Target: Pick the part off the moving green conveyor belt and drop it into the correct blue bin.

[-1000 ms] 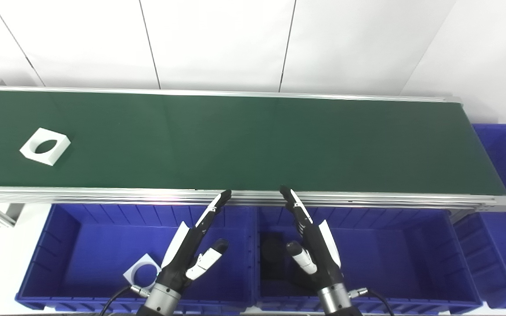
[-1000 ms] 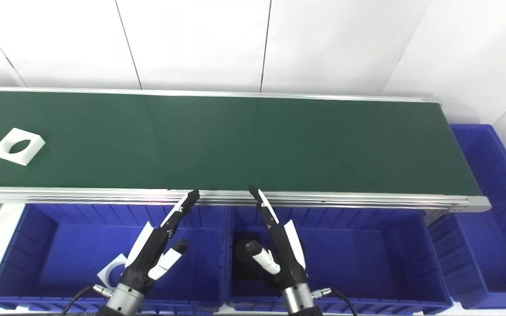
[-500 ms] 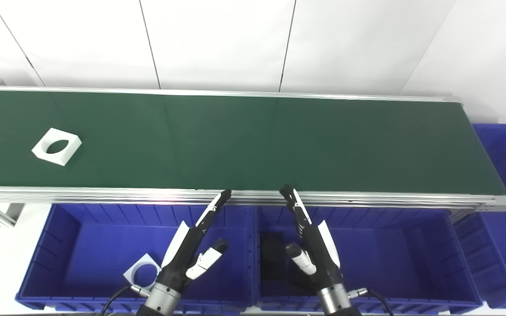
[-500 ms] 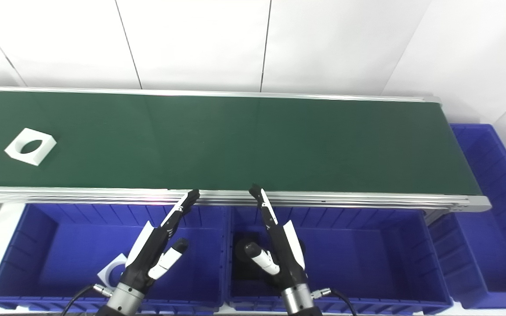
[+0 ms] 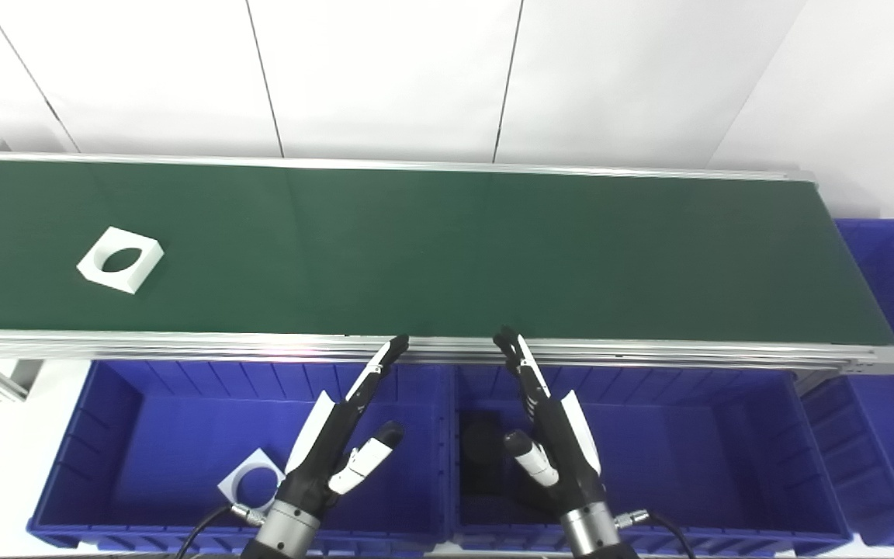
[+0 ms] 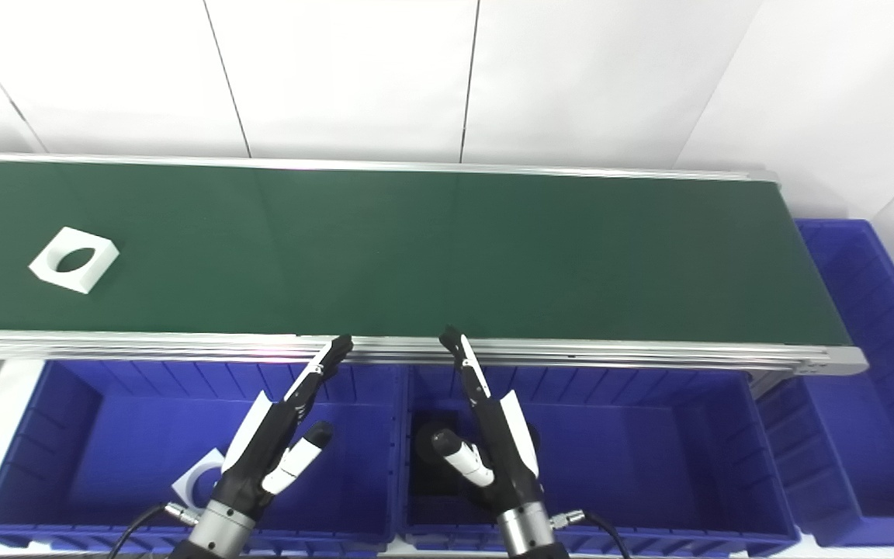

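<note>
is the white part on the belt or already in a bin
On the belt: the white square part lies flat on the green conveyor belt, far left, untouched by either hand.

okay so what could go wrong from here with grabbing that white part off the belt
The white part lies far left on the belt, away from both open robot hands, left and right, so a mistimed reach could miss it. It lies flat, so fingers may slip off. The left bin holds a similar part; the other bin would be wrong.
</note>
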`<state>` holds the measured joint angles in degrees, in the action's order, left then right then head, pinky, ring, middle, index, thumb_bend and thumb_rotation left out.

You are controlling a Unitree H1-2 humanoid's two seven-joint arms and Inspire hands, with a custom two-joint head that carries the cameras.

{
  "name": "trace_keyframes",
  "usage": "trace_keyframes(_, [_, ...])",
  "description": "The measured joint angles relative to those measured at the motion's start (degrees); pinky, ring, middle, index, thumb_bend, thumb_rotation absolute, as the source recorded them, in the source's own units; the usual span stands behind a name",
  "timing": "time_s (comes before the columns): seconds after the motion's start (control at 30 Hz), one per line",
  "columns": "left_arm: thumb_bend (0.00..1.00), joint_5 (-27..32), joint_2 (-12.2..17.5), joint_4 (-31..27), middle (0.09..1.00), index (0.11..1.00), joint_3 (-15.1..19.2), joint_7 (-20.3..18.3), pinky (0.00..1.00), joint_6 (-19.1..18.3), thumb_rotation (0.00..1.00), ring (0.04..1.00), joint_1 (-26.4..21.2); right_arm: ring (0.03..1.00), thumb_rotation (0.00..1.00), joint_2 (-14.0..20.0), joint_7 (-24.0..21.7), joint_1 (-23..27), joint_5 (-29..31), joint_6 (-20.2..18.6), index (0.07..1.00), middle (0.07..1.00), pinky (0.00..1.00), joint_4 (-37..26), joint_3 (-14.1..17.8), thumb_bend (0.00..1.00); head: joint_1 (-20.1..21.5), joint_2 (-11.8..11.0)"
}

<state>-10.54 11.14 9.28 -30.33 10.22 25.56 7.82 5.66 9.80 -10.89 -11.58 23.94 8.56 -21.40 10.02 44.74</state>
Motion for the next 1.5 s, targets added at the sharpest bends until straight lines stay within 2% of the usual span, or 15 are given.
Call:
trace_keyframes(0.2, [0.63, -0.17, 0.0, 0.0, 0.977, 0.968, -0.11, 0.34, 0.96, 0.0, 1.0, 0.977, -0.01, 0.992, 1.0, 0.21, 0.0, 0.05, -0.54, 0.0, 0.993, 0.969, 0.97, 0.09, -0.02, 0.93, -0.18, 0.09])
trace_keyframes(0.73, [0.66, -0.17, 0.02, 1.24, 0.987, 0.975, -0.41, 0.67, 0.96, 0.0, 1.0, 0.983, -0.49, 1.0, 1.0, 0.33, -0.05, 0.05, -0.35, 0.0, 0.992, 0.995, 0.99, 0.11, -0.25, 0.92, -0.62, -0.44])
trace_keyframes(0.77, [0.67, -0.17, 0.02, 1.6, 0.987, 0.975, -0.45, 0.67, 0.96, 0.0, 1.0, 0.983, -0.54, 1.0, 1.0, 0.32, -0.05, 0.06, -0.34, 0.0, 0.99, 0.993, 0.99, 0.22, -0.26, 0.92, -1.05, -1.4])
trace_keyframes(0.8, [0.68, -0.17, 0.02, 1.85, 0.987, 0.975, -0.48, 0.67, 0.96, 0.0, 1.0, 0.982, -0.56, 1.0, 1.0, 0.33, -0.04, 0.1, -0.3, 0.0, 0.99, 0.993, 0.99, 0.47, -0.3, 0.92, -1.05, -1.41])
trace_keyframes(0.9, [0.7, -0.15, 0.0, 2.27, 0.98, 0.97, -0.94, 0.72, 0.95, 0.0, 1.0, 0.968, -0.59, 1.0, 1.0, 0.48, 0.02, 0.17, 0.1, 0.01, 0.989, 0.984, 0.99, 1.77, -0.61, 0.93, -3.68, -4.47])
trace_keyframes(0.93, [0.7, -0.15, -0.04, 2.69, 0.977, 0.967, -1.15, 0.79, 0.95, 0.0, 1.0, 0.965, -0.66, 1.0, 1.0, 0.73, 0.14, 0.15, 0.2, 0.01, 0.989, 0.983, 0.99, 2.02, -0.82, 0.92, -3.69, -4.48])
trace_keyframes(0.97, [0.7, -0.15, -0.09, 3.21, 0.974, 0.964, -1.37, 0.86, 0.95, 0.0, 1.0, 0.961, -0.73, 1.0, 1.0, 0.91, 0.21, 0.16, 0.33, 0.01, 0.989, 0.983, 0.99, 2.17, -1.0, 0.92, -5.34, -6.31])
trace_keyframes(1.0, [0.7, -0.15, -0.15, 3.9, 0.973, 0.963, -1.71, 1.06, 0.94, 0.0, 1.0, 0.959, -0.85, 1.0, 1.0, 1.07, 0.4, 0.18, 0.54, 0.02, 0.989, 0.983, 0.99, 2.54, -1.12, 0.92, -5.36, -6.33])
trace_keyframes(1.1, [0.74, -0.27, -0.52, 5.33, 0.959, 0.946, -2.72, 2.35, 0.92, 0.0, 1.0, 0.949, -0.97, 0.998, 1.0, 1.77, 1.2, 0.19, 0.91, 0.02, 0.991, 0.982, 0.98, 3.94, -1.61, 0.93, -8.78, -10.27])
trace_keyframes(1.13, [0.75, -0.37, -0.82, 6.18, 0.958, 0.945, -3.04, 3.05, 0.92, 0.0, 1.0, 0.949, -1.11, 0.997, 1.0, 2.11, 1.56, 0.19, 1.03, 0.02, 0.991, 0.982, 0.98, 4.14, -1.9, 0.93, -8.79, -10.28])
trace_keyframes(1.17, [0.76, -0.5, -1.05, 6.84, 0.955, 0.939, -3.36, 3.56, 0.91, 0.0, 1.0, 0.946, -1.26, 0.991, 1.0, 2.49, 2.01, 0.28, 1.1, 0.04, 0.993, 0.985, 0.97, 4.54, -2.21, 0.92, -9.75, -11.85])
trace_keyframes(1.23, [0.77, -1.36, -1.45, 8.15, 0.953, 0.934, -4.33, 4.98, 0.9, -0.01, 1.0, 0.943, -1.83, 0.986, 1.0, 3.11, 2.93, 0.55, 1.23, 0.05, 0.993, 0.987, 0.96, 5.64, -2.81, 0.92, -9.76, -11.87])
trace_keyframes(1.33, [0.78, -2.06, -1.68, 8.9, 0.95, 0.932, -5.8, 7.05, 0.88, -0.01, 1.0, 0.94, -2.73, 0.98, 1.0, 4.14, 4.06, 0.8, 1.58, 0.05, 0.993, 0.988, 0.95, 6.23, -4.05, 0.9, -11.33, -13.88])
trace_keyframes(1.5, [0.8, -2.53, -1.71, 9.95, 0.943, 0.925, -6.97, 9.04, 0.87, -0.01, 0.99, 0.934, -3.53, 0.98, 1.0, 5.06, 6.12, 1.22, 2.09, 0.05, 0.989, 0.985, 0.96, 7.34, -5.4, 0.91, -12.65, -14.15])
